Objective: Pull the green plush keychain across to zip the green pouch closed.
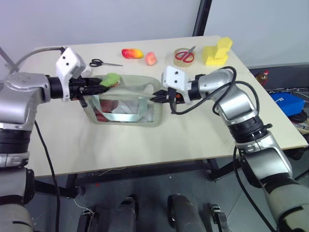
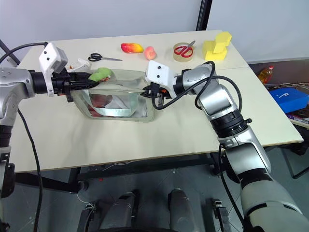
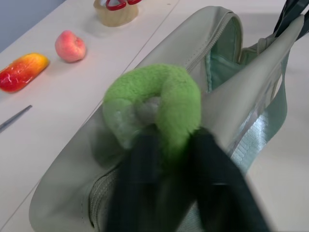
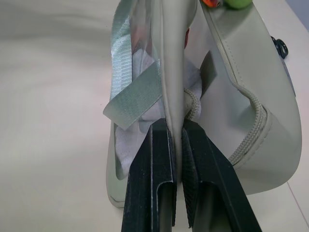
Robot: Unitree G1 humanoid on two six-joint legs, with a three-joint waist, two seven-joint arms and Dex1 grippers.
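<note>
Now my left gripper (image 3: 166, 159) pinches the green plush keychain (image 3: 159, 101) at the green pouch's (image 1: 126, 104) open end; my right gripper (image 4: 176, 145) clamps the far edge. Next: pull across.

Both arms have silver-grey segmented shells with black joint bands. A white camera housing sits on each wrist. Loose black cables loop along both forearms. Black two-finger grippers.
</note>
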